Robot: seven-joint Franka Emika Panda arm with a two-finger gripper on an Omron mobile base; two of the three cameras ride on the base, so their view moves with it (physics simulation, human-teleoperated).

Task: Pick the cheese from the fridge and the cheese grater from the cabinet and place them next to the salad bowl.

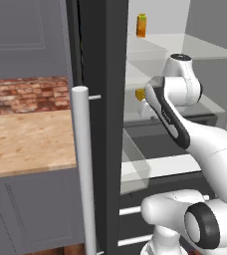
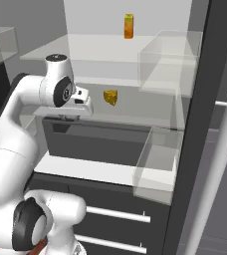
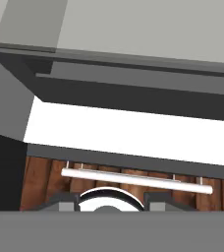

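Inside the fridge [image 2: 205, 60], the cheese [image 2: 111, 96] sits shelved; whether the fingers [image 2: 82, 118] are apart is seemingly untellable.

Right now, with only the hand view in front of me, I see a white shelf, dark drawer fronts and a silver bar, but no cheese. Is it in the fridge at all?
Observer: Yes. In the right base view the cheese lies on a glass shelf inside the open fridge.
Operator: Where is the hand relative to it?
Observer: The gripper is inside the fridge at about the cheese's height. It is beside the cheese and apart from it, not touching.
Operator: Is there anything I could mistake for the cheese?
Observer: An upright orange carton stands on the shelf above, well clear of the cheese.
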